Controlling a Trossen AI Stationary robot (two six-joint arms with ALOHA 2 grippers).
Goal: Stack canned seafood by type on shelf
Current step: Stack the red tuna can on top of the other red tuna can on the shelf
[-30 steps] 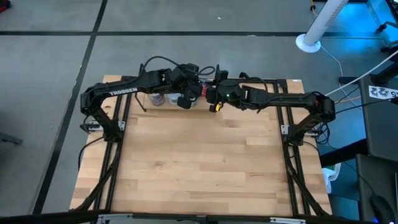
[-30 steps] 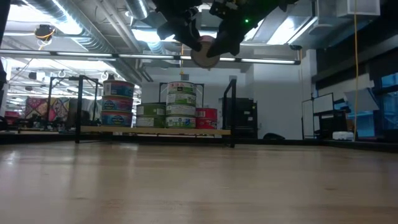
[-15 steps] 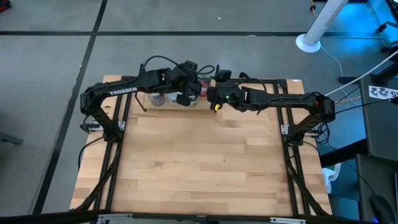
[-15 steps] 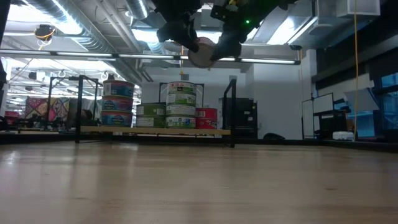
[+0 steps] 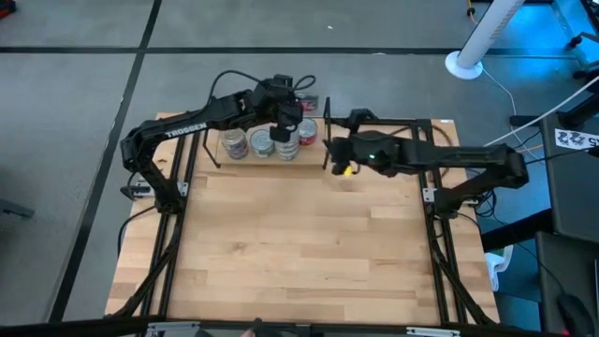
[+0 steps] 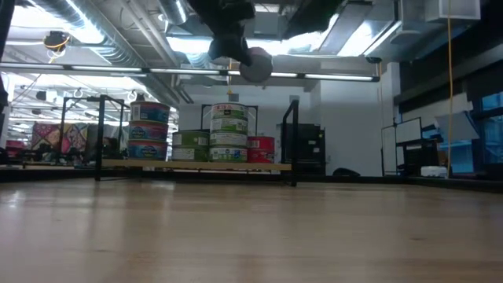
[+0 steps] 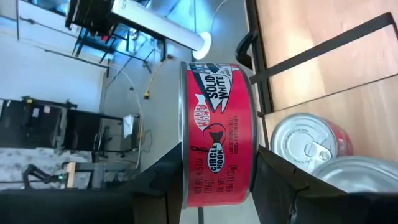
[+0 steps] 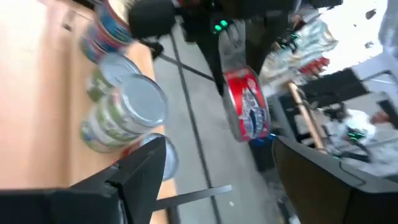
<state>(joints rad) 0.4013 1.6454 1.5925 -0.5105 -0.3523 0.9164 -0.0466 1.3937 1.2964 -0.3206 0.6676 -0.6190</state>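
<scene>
Can (image 7: 217, 134) — now solely left claw's (image 7: 217, 180)

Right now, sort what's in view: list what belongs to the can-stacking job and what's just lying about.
Job:
- red-labelled can, held in the left gripper
- stacked cans
- shelf
- right gripper, open, beside the shelf

Lying about:
- white fan stand
- floor cables

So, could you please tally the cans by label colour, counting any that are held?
Blue cans: 3
Green cans: 2
White-and-green cans: 3
Red cans: 2, one in the left gripper
Total: 10
</scene>
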